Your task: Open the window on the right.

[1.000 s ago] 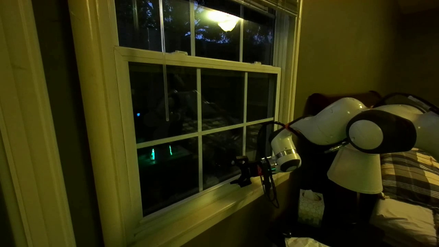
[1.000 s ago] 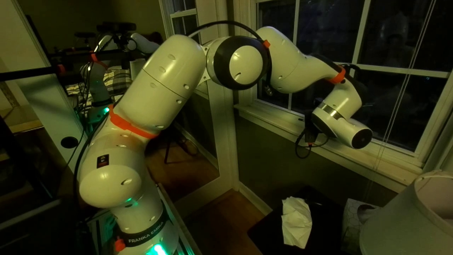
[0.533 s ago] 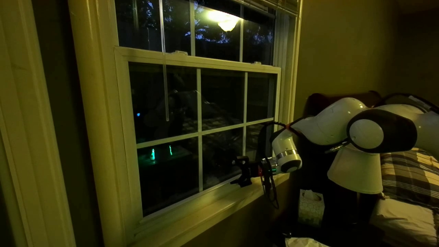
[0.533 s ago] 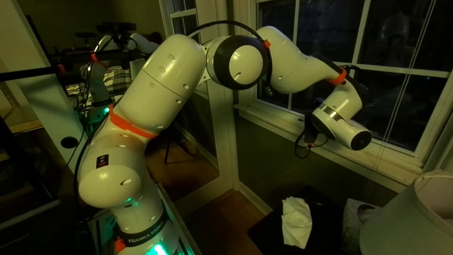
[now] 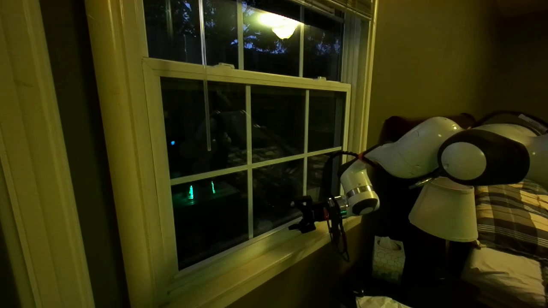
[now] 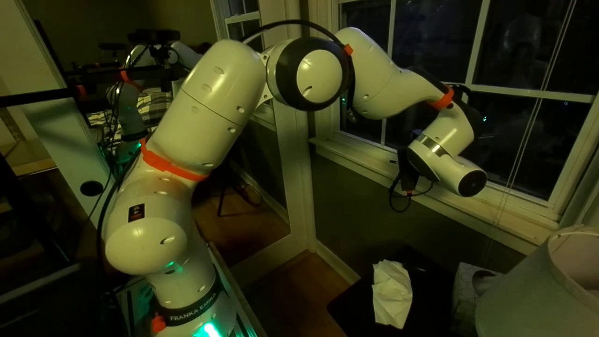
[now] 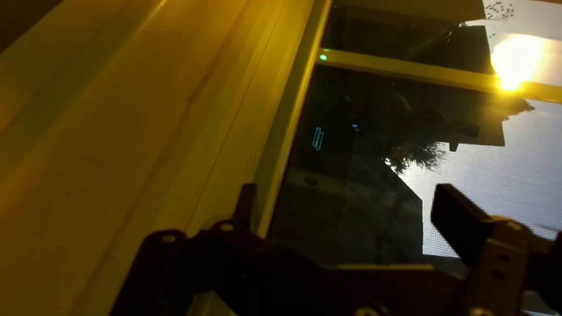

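Note:
The window [image 5: 249, 166] has a cream-white frame and a lower sash of six dark panes. The sash is down, its bottom rail [image 5: 261, 243] low against the sill. The window also shows in an exterior view [image 6: 469, 87] and in the wrist view [image 7: 408, 69]. My gripper [image 5: 296, 217] is just above the sill, in front of the sash's lower right part. In the wrist view the gripper [image 7: 345, 193] is open, its fingers wide apart with nothing between them. One finger overlaps the bottom rail; I cannot tell if it touches. In an exterior view the wrist mostly hides the gripper.
The sill [image 5: 274, 265] runs below the gripper. A lampshade [image 5: 445, 211] and a tissue box [image 5: 388, 259] stand near the arm. A crumpled tissue [image 6: 392, 294] lies on a dark nightstand. Blind cords [image 6: 529, 126] hang before the window. A mirror [image 6: 262, 178] stands behind the arm.
The arm's elbow has risen slightly. The gripper has shifted a little away from the window, along the sill. It stays open, and the window has not moved.

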Controlling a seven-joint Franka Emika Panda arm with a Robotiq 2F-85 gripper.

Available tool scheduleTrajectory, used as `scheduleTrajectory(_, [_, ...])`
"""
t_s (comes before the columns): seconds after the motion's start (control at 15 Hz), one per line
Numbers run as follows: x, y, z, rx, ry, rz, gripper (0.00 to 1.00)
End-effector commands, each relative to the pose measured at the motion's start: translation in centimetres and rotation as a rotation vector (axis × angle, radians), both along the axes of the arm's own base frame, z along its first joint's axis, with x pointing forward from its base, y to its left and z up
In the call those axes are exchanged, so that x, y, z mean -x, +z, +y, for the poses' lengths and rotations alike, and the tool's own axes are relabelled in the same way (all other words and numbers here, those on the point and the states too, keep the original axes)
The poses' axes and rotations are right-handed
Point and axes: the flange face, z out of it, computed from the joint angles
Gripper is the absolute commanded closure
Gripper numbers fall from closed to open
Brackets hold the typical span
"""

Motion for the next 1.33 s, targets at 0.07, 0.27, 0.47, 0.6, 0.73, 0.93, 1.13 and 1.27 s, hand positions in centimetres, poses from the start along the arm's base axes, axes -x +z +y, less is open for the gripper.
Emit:
scheduleTrajectory(0.07, [2.9,6.7,-0.1,-0.074,0.028,-0.107,0.00])
scheduleTrajectory(0.27, [3.9,11.1,-0.2,-0.144,0.070,-0.203,0.00])
scheduleTrajectory(0.47, [5.8,19.0,-0.7,-0.192,0.111,-0.271,0.00])
scheduleTrajectory(0.6, [7.6,23.4,-0.3,-0.231,0.140,-0.222,0.00])
scheduleTrajectory(0.73, [7.8,24.3,0.3,-0.285,0.142,-0.127,0.00])
scheduleTrajectory(0.93, [7.4,23.3,0.8,-0.347,0.117,0.011,0.00])
scheduleTrajectory(1.13, [6.9,23.1,0.6,-0.335,0.103,0.006,0.00])
scheduleTrajectory(1.27, [6.6,22.1,0.8,-0.335,0.101,0.018,0.00])
